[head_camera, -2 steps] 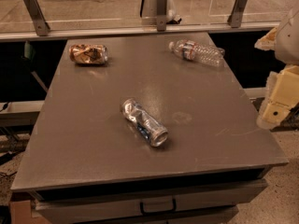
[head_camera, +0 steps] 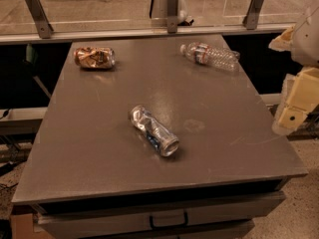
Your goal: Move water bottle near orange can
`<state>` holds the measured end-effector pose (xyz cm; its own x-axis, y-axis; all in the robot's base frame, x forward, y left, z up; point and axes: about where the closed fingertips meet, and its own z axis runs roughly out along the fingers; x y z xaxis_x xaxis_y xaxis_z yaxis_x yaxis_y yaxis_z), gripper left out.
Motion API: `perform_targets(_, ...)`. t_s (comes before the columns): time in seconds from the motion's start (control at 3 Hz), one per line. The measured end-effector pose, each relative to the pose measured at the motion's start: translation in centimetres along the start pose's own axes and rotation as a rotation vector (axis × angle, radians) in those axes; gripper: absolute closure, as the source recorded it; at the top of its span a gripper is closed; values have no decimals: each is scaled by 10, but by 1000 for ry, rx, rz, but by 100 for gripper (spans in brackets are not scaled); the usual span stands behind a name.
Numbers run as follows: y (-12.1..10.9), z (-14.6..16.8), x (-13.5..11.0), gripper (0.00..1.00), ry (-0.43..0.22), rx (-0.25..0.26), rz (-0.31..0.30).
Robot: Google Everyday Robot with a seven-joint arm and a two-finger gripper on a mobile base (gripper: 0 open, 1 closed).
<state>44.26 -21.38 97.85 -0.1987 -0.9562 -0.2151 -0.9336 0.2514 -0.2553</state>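
The water bottle point(head_camera: 211, 55) lies on its side at the far right of the grey table point(head_camera: 99, 153), its white cap pointing left. The orange can point(head_camera: 94, 57) lies on its side at the far left of the table, well apart from the bottle. My gripper point(head_camera: 298, 101) shows as pale cream parts at the right edge of the view, off the table's right side and nearer to me than the bottle. It touches nothing.
A dented silver can with blue markings point(head_camera: 154, 130) lies on its side near the table's middle. A low rail with metal posts point(head_camera: 172, 14) runs behind the table. A drawer with a handle point(head_camera: 168, 218) sits under the front edge.
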Motion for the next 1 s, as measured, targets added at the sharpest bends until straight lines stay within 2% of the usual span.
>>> perform_targets(0.33, -30, 17, -15, 0, -67, 13, -43)
perform_targets(0.67, -84, 50, -35, 0, -171, 39, -50)
perform_targets(1.0, -141, 84, -47, 0, -244, 79, 1)
